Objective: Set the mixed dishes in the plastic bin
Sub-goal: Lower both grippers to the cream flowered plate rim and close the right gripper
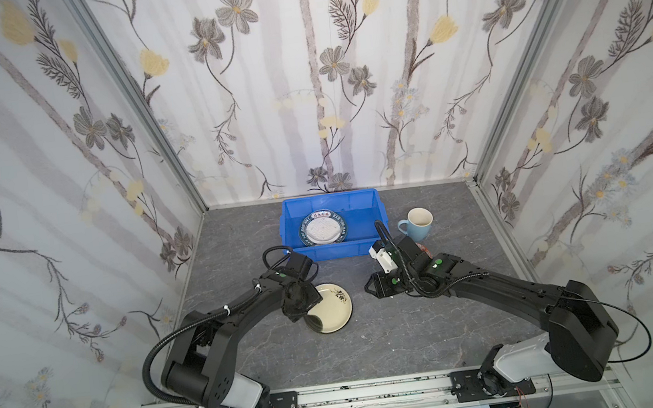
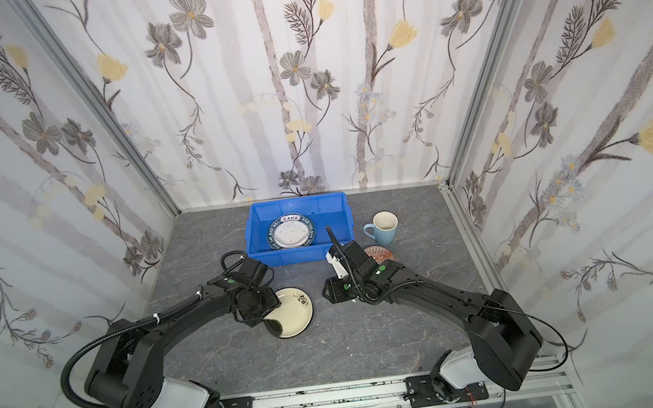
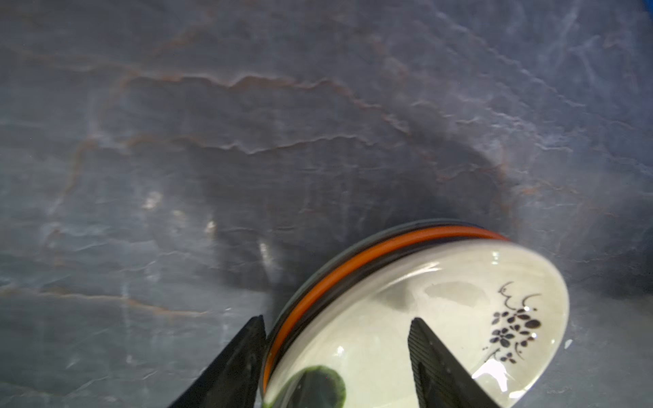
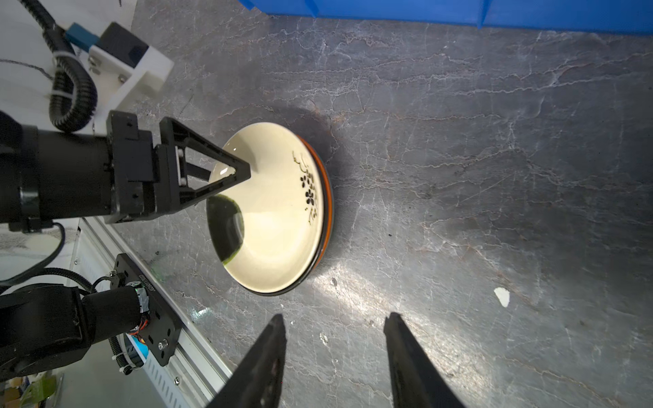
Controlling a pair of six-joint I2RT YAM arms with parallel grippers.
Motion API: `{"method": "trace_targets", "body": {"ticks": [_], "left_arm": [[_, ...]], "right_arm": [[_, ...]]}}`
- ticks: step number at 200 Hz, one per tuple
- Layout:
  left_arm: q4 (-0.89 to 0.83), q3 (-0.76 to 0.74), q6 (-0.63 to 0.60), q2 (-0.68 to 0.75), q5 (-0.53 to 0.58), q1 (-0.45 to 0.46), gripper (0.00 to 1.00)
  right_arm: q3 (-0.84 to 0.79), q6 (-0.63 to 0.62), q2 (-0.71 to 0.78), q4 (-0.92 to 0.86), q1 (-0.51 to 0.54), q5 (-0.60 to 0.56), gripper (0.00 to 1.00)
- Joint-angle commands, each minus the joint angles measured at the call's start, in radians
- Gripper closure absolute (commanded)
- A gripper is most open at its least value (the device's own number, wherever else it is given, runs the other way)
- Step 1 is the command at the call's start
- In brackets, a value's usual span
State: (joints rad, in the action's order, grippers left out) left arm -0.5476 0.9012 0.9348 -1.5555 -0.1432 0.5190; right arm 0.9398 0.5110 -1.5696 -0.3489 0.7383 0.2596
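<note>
The cream plate (image 1: 334, 308), topmost of a stack (image 3: 353, 261) on the table (image 1: 414, 329) at 6 o'clock from the plastic bin (image 1: 359, 216), is straddled at its 9 o'clock rim by the left tool (image 3: 337, 319), jaws apart, while the right tool (image 4: 335, 315) is seen apart and empty at 3 o'clock.

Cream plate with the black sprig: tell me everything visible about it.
The cream plate is round and glossy, with a black sprig near one edge and a dark green blotch opposite. It lies face up on an orange-rimmed plate on the grey table, outside the blue bin. The left gripper straddles its rim, jaws open: one finger over the well, one outside.
</note>
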Motion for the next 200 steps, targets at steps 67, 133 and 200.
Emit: {"method": "trace_targets", "body": {"ticks": [67,133,200], "left_arm": [[-0.119,0.191,-0.123,-0.084,-0.01,0.068,0.33],[-0.154,0.16,-0.143,-0.027,-0.03,0.087,0.48],[-0.115,0.135,-0.163,-0.081,-0.059,0.09,0.71]], "right_arm": [[0.03,0.012,-0.13,0.033,-0.008,0.003,0.58],[0.048,0.027,-0.202,0.038,-0.015,0.003,0.69],[0.07,0.034,-0.222,0.037,-0.017,0.008,0.75]]}}
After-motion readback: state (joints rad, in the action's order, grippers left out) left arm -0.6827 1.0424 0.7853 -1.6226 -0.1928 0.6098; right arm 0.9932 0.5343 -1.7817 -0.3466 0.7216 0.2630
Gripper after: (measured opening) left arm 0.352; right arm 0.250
